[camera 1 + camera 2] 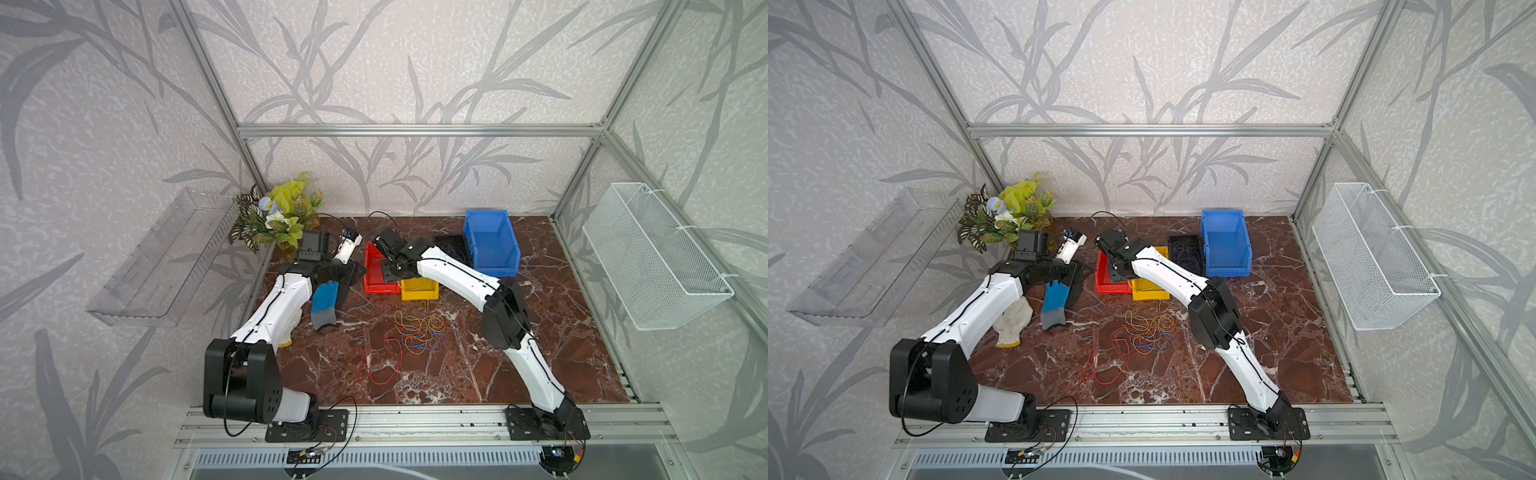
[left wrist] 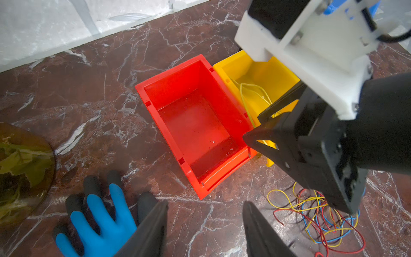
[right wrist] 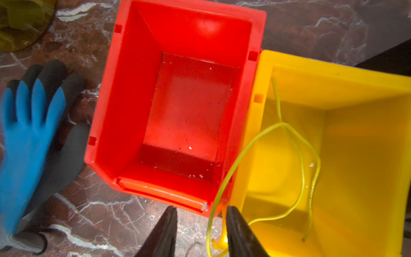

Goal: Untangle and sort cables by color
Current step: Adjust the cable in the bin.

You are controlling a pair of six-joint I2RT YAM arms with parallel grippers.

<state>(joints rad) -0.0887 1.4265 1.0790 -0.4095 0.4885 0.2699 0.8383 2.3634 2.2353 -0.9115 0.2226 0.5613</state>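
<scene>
A tangle of red, yellow-orange and blue cables (image 1: 419, 332) lies mid-table in both top views, with a loose red cable loop (image 1: 380, 365) beside it. A yellow cable (image 3: 255, 138) runs from inside the yellow bin (image 3: 333, 69) over its rim and down between the fingers of my right gripper (image 3: 201, 209). That gripper is open and hangs at the near corner where the red bin (image 3: 133, 89) meets the yellow one. My left gripper (image 2: 204, 203) is open with nothing in it, over bare marble next to the red bin (image 2: 224, 84). Purple cables lie in a black bin (image 1: 1185, 249).
A blue bin (image 1: 490, 245) stands at the back right. A blue glove (image 1: 326, 307) lies left of the red bin and a white glove (image 1: 1013, 320) under my left arm. An artificial plant (image 1: 282, 216) fills the back left corner.
</scene>
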